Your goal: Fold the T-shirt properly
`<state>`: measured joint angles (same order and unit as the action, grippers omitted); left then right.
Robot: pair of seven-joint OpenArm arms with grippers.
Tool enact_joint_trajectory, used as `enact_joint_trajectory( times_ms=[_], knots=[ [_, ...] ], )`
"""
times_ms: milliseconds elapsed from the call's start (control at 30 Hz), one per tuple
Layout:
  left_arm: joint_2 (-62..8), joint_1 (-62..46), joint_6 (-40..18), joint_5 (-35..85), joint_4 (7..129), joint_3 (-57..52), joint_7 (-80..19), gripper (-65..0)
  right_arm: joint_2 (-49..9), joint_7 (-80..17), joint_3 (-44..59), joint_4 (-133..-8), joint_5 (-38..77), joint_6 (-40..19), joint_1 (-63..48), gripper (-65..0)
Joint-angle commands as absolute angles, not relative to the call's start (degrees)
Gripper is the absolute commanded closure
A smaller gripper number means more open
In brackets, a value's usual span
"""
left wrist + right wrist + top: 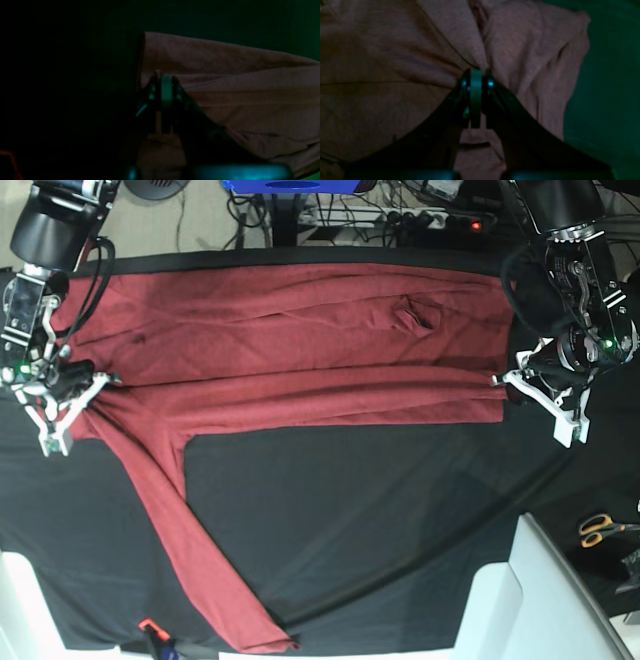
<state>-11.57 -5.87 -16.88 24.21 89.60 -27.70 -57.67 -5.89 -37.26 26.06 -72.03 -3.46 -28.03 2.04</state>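
**A:** What have you got around the shirt, going left to right?

**B:** On my base view's left edge the right gripper (88,385) sits at the shoulder end of the T-shirt (290,340); its fingers (476,82) are pressed together on a pinch of red fabric. Far off, past the desk (380,510), I see cables and a blue object (292,185), only partly in frame. At the near edge there's a small orange and black thing (150,630) that I can't identify. On the right, the left gripper (512,380) has its fingers (166,87) closed on the hem edge. Near right, a white panel (545,600) overlaps the desk corner, and orange-handled scissors (605,527) lie beyond it. Nothing lies on the shirt itself.

**A:** Any labels or writing?

**B:** None that I can read.

**A:** And the shirt?

**B:** Brick-red, plain, lying sideways across the far half of the black-covered desk. The body is folded lengthwise into a long band with soft creases. One long sleeve (200,560) trails from the left end toward the near edge, its cuff close to the cloth's border.
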Motion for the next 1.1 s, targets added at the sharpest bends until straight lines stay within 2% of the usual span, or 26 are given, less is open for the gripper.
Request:
enact_joint_trajectory(
  times_ms=[0,133,1067],
  knots=[
    [-12.00,-5.32,-17.10,25.10,90.33,-27.82,-56.84,0.0,-6.99,-36.62,26.51,-73.01,-3.47,-27.91,2.95,-0.6],
    [-11.91,-5.23,-17.10,25.10,90.33,-27.82,-56.75,0.0,-6.99,-39.08,26.59,-73.45,-3.21,-28.18,2.59,-0.6],
    [-12.18,-5.23,-17.10,25.10,90.33,-27.82,-56.75,0.0,-5.76,-39.25,28.26,-73.01,-3.38,-27.91,1.36,-1.5]
  ],
)
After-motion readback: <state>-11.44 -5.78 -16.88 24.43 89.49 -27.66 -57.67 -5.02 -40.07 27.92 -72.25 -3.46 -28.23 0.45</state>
